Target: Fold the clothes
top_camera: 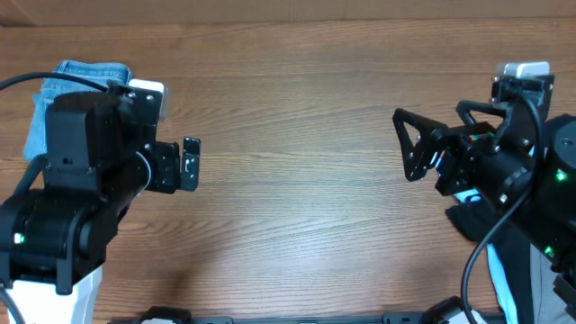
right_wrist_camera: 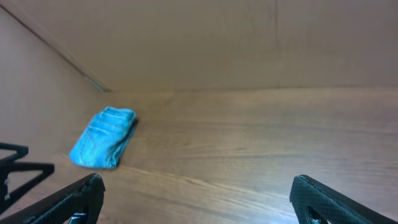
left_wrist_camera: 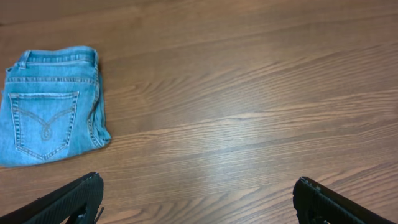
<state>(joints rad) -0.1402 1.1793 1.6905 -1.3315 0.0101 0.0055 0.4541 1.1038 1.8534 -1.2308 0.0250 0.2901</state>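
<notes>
The light-blue jeans (top_camera: 83, 72) lie folded into a compact bundle at the table's far left corner, partly hidden behind my left arm in the overhead view. The left wrist view shows them (left_wrist_camera: 53, 102) with a stitched back pocket up and the waistband at the far end. They are small and distant in the right wrist view (right_wrist_camera: 102, 137). My left gripper (top_camera: 190, 164) is open and empty over bare wood, right of the jeans (left_wrist_camera: 199, 199). My right gripper (top_camera: 409, 144) is open and empty at the right side, far from them (right_wrist_camera: 196, 196).
A black garment (top_camera: 470, 219) lies under my right arm at the right edge, with a pale cyan strip (top_camera: 497, 270) beside it. A brown wall (right_wrist_camera: 205, 43) backs the wooden table (top_camera: 297, 180). The left arm's fingers show in the right wrist view (right_wrist_camera: 18, 168).
</notes>
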